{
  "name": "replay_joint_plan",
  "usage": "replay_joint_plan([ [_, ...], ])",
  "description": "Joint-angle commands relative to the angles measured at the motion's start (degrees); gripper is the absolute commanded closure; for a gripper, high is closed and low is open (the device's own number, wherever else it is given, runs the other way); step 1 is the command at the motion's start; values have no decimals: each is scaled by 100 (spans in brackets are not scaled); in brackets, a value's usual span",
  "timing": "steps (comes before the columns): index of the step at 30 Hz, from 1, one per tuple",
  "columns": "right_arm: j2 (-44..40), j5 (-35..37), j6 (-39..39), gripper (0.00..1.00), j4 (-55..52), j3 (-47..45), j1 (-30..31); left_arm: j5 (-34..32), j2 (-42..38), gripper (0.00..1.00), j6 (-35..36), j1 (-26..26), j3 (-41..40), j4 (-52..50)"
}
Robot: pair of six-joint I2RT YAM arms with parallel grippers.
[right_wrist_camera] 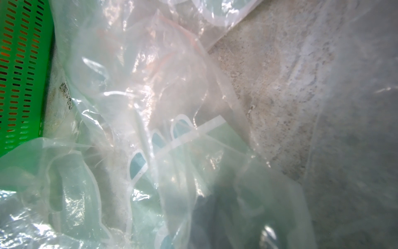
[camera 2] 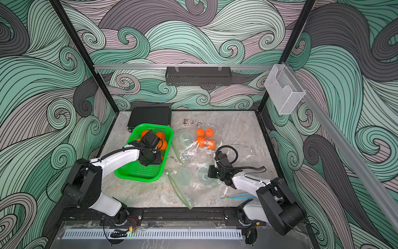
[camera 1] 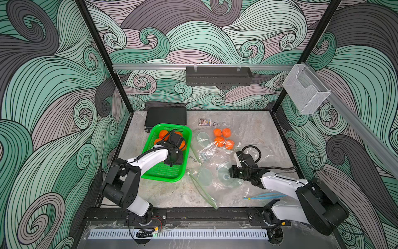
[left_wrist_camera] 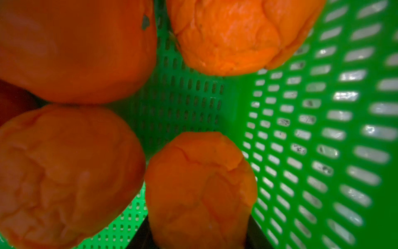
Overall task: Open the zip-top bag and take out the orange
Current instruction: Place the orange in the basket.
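Observation:
My left gripper (camera 1: 175, 144) reaches down into the green basket (camera 1: 170, 177). In the left wrist view it (left_wrist_camera: 198, 237) is shut on an orange (left_wrist_camera: 200, 189), with dark fingers on both sides of the fruit. Three more oranges (left_wrist_camera: 64, 172) lie close around it in the basket. Several other oranges (camera 1: 223, 138) sit under clear plastic at the back of the table. My right gripper (camera 1: 231, 172) is shut on a crumpled clear zip-top bag (camera 1: 215, 170) with pale green print. In the right wrist view the bag's film (right_wrist_camera: 150, 107) drapes over the jaws.
A black case (camera 1: 165, 117) stands behind the basket, with a small card box (camera 1: 204, 122) to its right. Another flat clear bag (camera 1: 204, 189) lies toward the front. Blue zip ties (camera 1: 265, 196) lie by the right arm. A black shelf (camera 1: 218, 75) hangs on the rear rail.

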Motion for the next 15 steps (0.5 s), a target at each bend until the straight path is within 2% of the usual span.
replay_joint_plan([
  [1, 17, 67, 15, 94, -233, -56, 39, -45, 92, 71, 37, 70, 232, 150],
  [3, 16, 56, 9, 94, -232, -56, 39, -106, 170, 65, 31, 87, 253, 229],
  [8, 9, 44, 12, 94, -233, -65, 38, -211, 449, 60, 46, 104, 390, 308],
  [15, 21, 42, 11, 94, -224, -65, 37, -132, 562, 45, 144, 130, 471, 447],
])
